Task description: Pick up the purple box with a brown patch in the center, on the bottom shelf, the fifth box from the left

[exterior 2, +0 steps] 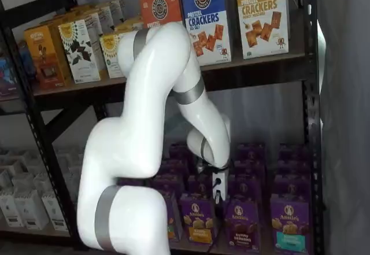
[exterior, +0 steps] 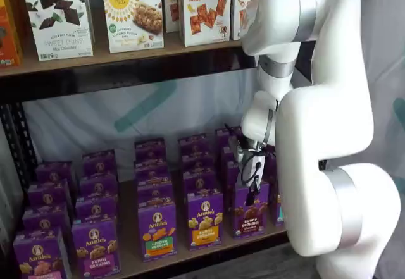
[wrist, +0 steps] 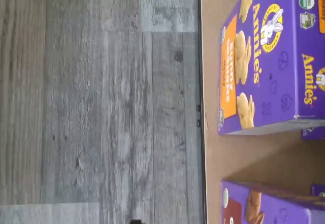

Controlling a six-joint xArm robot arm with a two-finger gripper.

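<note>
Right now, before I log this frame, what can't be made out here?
- Whether the hand is open: its fingers are small and dark against the cartons in both shelf views, and the wrist view does not show them.
- The upper front of the purple box: partly covered by the hand in a shelf view.
- One end of the bottom shelf: hidden behind the white arm in a shelf view.

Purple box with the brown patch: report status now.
Fingers in front of the purple box, gap not discernible. Box upright on the bottom shelf, not gripped. Neighbouring cartons close alongside.
</note>
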